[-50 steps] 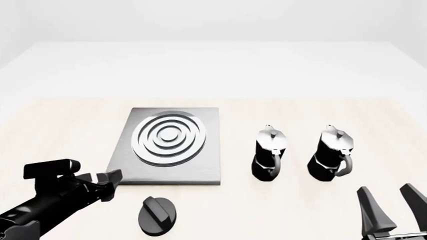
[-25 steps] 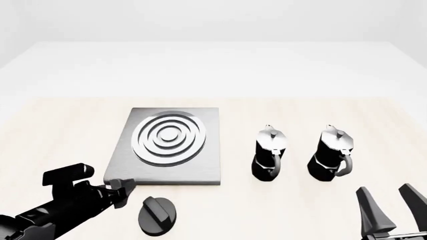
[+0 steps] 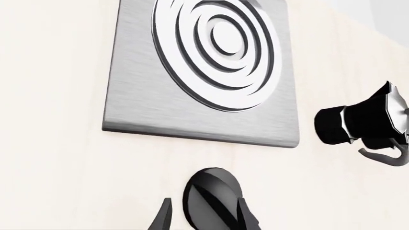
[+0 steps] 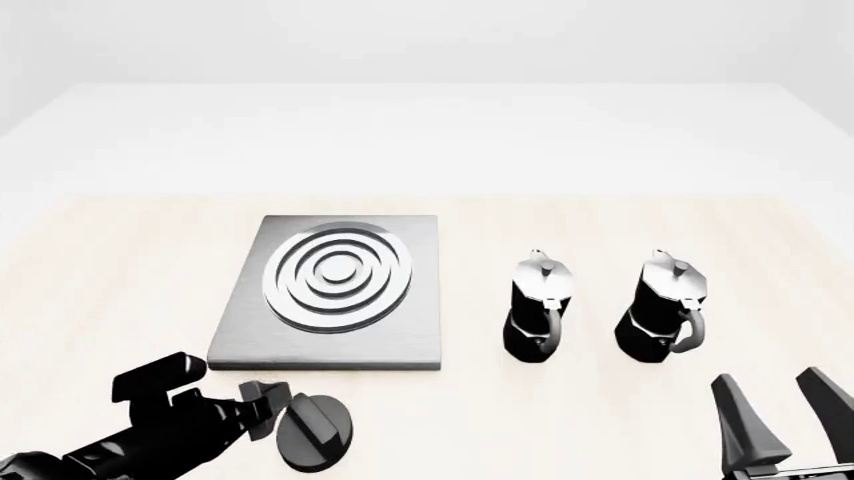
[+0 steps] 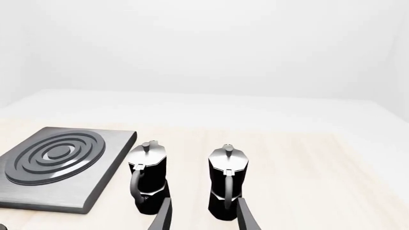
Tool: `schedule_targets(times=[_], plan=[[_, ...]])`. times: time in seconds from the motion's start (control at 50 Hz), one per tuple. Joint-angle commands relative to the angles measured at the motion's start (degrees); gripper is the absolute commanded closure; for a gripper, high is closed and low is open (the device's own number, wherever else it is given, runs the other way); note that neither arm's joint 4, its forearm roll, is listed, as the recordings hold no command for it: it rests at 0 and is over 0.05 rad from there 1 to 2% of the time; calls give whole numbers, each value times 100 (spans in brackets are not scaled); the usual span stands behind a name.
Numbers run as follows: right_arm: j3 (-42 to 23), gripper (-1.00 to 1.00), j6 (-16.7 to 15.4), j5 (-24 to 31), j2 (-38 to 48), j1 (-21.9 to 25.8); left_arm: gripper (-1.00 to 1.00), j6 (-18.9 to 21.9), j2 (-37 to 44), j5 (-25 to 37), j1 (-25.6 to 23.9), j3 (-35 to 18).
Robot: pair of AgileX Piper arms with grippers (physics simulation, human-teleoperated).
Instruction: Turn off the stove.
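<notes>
— Black fingers of the left tool (image 3: 201,218) stand apart either side of the knob (image 3: 213,195), parted a little wider than the knob's disc. From the wrist view I can't tell whether either pad touches it; nothing is held yet.

— So the step in hand is getting a grip on that knob?

— That's my reading. The tool (image 4: 267,402) sits just beside the knob (image 4: 316,430) in the front view, low over the tabletop (image 4: 107,260). I'd centre the fingers on the raised ridge across the knob's top, close squarely on it, then rotate about the knob's own axis so it turns and doesn't skid.

— Which way should it turn?

— The pictures don't show any marking, so I cannot say.

— And the stove itself?

— The grey metal plate (image 4: 334,290) with its silver rings lies just beyond the knob, apart from it, flat on the tabletop. Two moka pots (image 4: 541,305) stand well off to its right side, clear of the work.

— The other arm?

— The right tool (image 4: 781,410) hangs near the front edge with its fingers spread wide, holding nothing, looking toward the pots (image 5: 185,179).
</notes>
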Motion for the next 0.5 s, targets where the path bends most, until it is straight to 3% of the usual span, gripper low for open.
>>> schedule_targets(times=[0.02,0.14,0.24,0.5], plan=[[1,-100,-4,7,-2,0,-100,-303,550,-689,-133,240],[2,-100,-16,23,-5,42,-100,-423,834,-974,-187,242],[2,-100,-42,25,-8,45,-100,-833,1053,-1426,-377,388],[2,-100,-46,44,-10,59,-100,-848,1315,-1581,-516,186]])
